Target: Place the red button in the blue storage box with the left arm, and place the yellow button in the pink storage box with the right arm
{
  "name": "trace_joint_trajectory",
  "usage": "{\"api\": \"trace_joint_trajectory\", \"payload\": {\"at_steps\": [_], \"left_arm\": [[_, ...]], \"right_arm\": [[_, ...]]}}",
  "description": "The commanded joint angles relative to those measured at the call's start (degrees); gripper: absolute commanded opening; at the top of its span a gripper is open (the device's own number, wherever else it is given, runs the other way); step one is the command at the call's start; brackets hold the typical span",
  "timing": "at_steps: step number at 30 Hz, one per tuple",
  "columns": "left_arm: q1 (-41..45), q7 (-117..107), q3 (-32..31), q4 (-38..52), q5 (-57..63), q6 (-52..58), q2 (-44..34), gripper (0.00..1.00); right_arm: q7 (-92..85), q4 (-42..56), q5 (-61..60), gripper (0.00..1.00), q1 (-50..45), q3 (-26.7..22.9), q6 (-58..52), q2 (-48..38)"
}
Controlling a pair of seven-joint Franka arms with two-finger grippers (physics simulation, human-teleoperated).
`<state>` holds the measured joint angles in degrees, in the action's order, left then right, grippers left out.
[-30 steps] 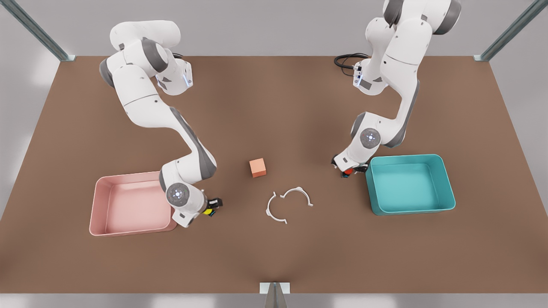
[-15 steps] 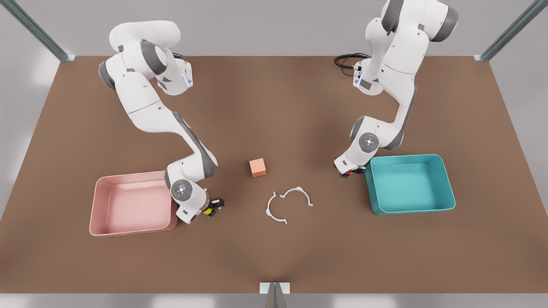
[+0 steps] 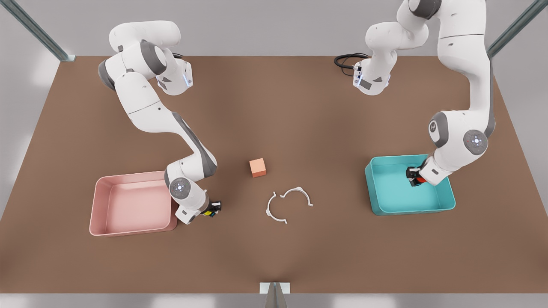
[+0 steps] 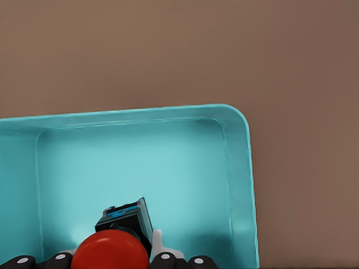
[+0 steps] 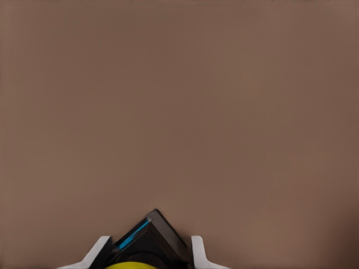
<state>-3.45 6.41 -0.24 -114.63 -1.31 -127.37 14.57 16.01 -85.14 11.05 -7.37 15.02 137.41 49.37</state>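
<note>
Your left gripper (image 3: 414, 179) clamps the red button (image 3: 421, 180) over the blue storage box (image 3: 445, 203) for release; your right gripper (image 3: 210, 209) pinches the yellow button (image 3: 208, 211) beside the pink storage box (image 3: 99, 207).

**A simulated robot test cell**

This is a bare lab-style workbench in rendered form, not a lived-in room. A plain brown tabletop (image 3: 274, 107) fills the scene, framed by grey metal struts (image 3: 36, 31) at its corners and flat grey walls behind. Two white robot arms (image 3: 141, 98) are mounted on the far edge, with a black cable (image 3: 344, 60) coiled by one base. Surfaces are uniformly smooth and clean, with soft, even lighting and simple props such as an orange cube (image 3: 257, 167).
</note>
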Motion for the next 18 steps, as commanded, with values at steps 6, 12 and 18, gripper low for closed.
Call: {"api": "trace_joint_trajectory", "payload": {"at_steps": [6, 12, 18], "left_arm": [[0.72, 17.32, -0.02, 4.42, -1.68, 5.12, 6.26, 1.00], [2.83, -6.41, -0.55, 33.68, 2.18, 36.75, -1.29, 1.00], [4.68, -6.58, -1.07, 34.30, 2.81, 38.25, -5.51, 1.00]], "right_arm": [[-1.94, -3.09, 0.02, 0.59, 2.00, -0.08, -1.17, -7.96], [-17.05, -14.69, -0.07, 0.59, 15.00, 1.76, -1.44, -19.66], [-30.33, -24.98, -0.07, 0.70, 29.87, 7.04, 7.08, -20.89]]}}
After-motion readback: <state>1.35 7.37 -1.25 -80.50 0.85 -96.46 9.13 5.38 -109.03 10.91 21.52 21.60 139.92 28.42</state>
